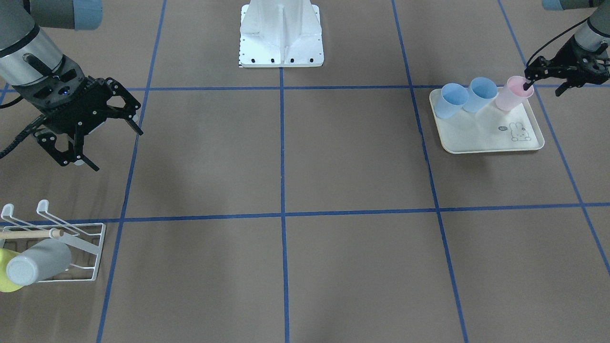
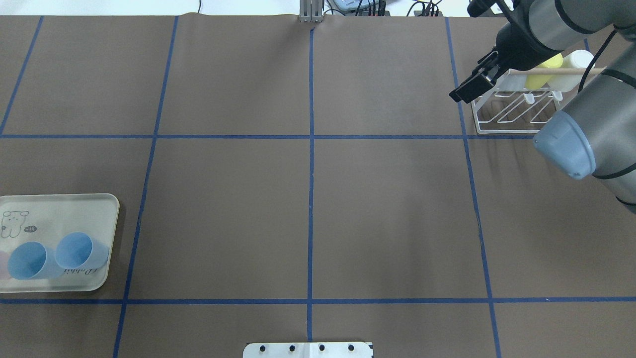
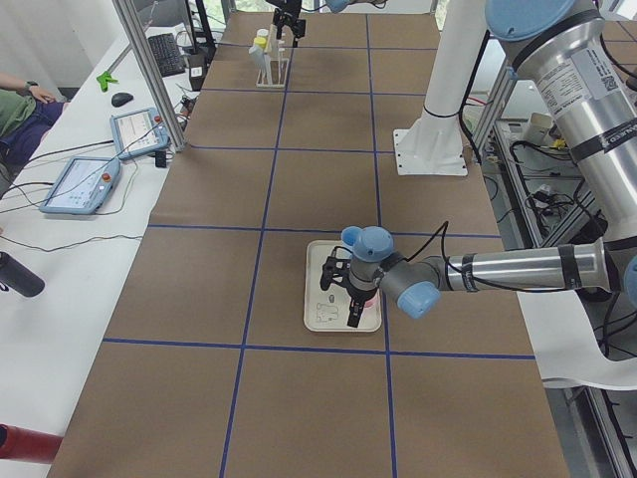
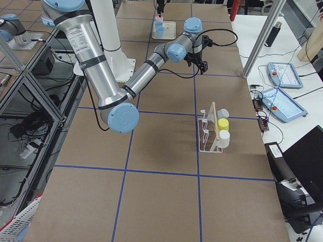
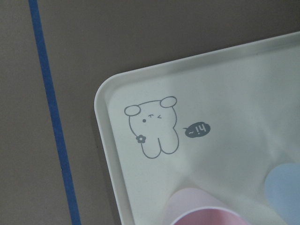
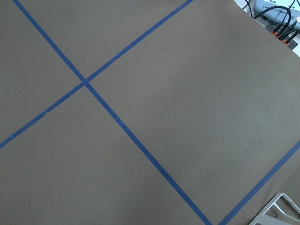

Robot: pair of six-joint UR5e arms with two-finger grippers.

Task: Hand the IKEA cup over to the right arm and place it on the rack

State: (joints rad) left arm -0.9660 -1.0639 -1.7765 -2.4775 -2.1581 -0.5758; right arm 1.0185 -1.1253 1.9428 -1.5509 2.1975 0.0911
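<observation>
A pink IKEA cup stands at the back corner of the cream rabbit-print tray, beside two blue cups. My left gripper is at that cup. It is open, with one fingertip at the rim and the other outside the cup wall. The left wrist view shows the pink cup's rim at the bottom edge, but no fingers. My right gripper hangs open and empty above the table, near the white wire rack. A grey cup and a yellow cup sit on the rack.
The robot's white base plate stands at the table's middle back. In the exterior right view the rack carries three cups. Blue tape lines cross the brown table. Pendants and cables lie on the side bench.
</observation>
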